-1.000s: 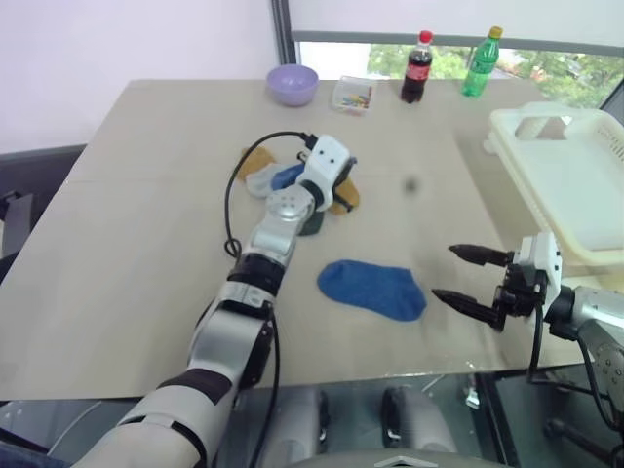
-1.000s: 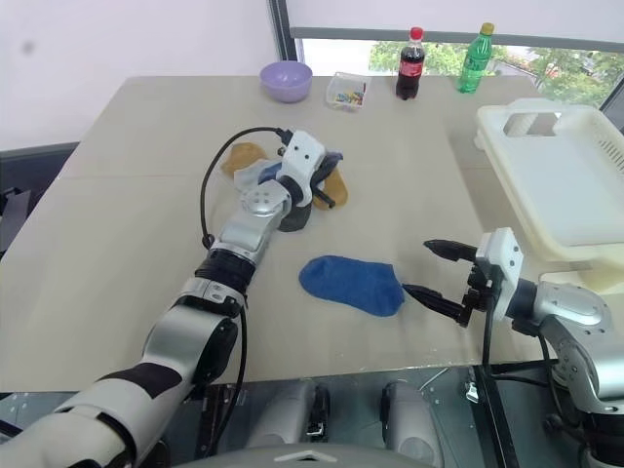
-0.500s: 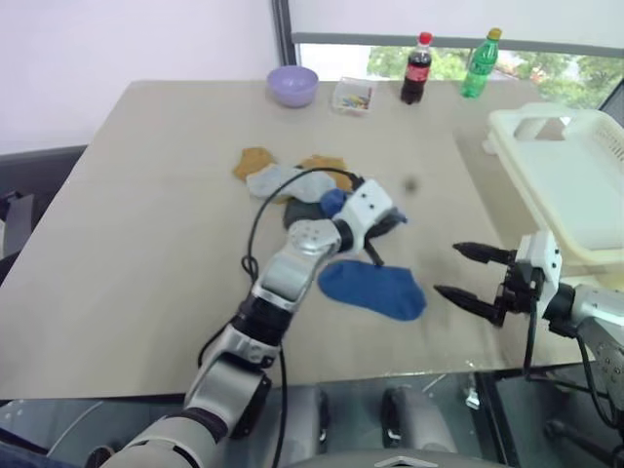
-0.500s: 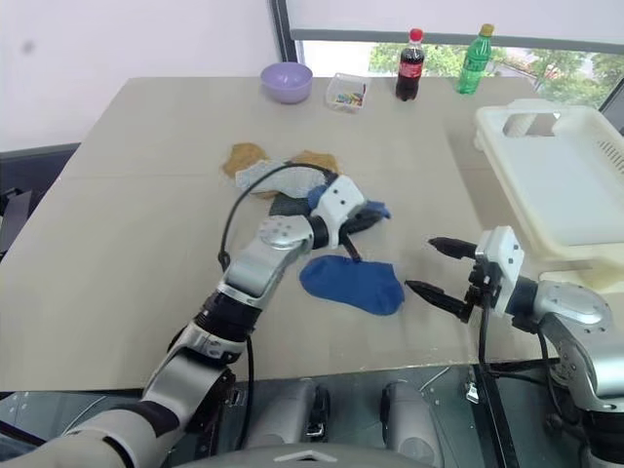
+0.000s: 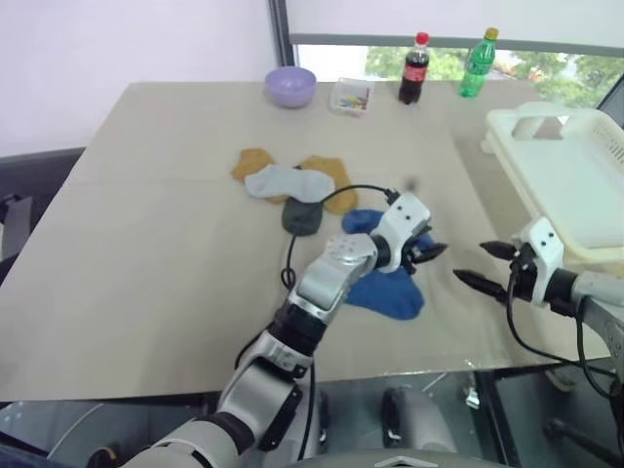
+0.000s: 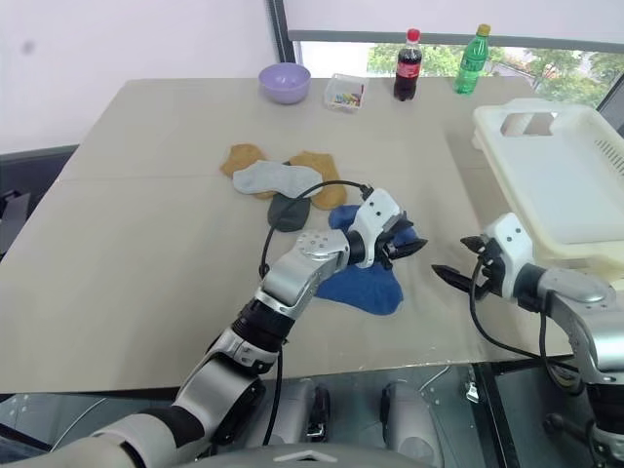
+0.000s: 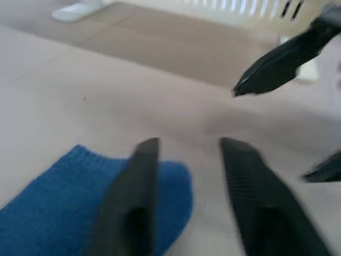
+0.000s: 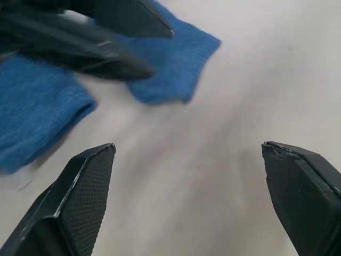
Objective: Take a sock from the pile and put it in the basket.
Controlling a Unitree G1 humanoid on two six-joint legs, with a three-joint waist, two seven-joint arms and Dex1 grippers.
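Two blue socks between the pile and the basket, both hands close over them.

The left hand (image 5: 429,253) has its fingers parted with nothing between them, above two knitted blue socks (image 5: 390,288) lying on the pale bench (image 5: 146,244); the arm covers part of them. The right hand (image 5: 489,264) faces it nearby, fingers spread wide and empty. The pile (image 5: 292,190) of mustard, grey and dark green socks sits behind. The cream slotted basket (image 5: 565,185) stands at the bench's right edge, cut off by the frame. A lilac bowl (image 5: 291,85), a small clear box (image 5: 350,96) and two bottles (image 5: 448,66) line the far edge.
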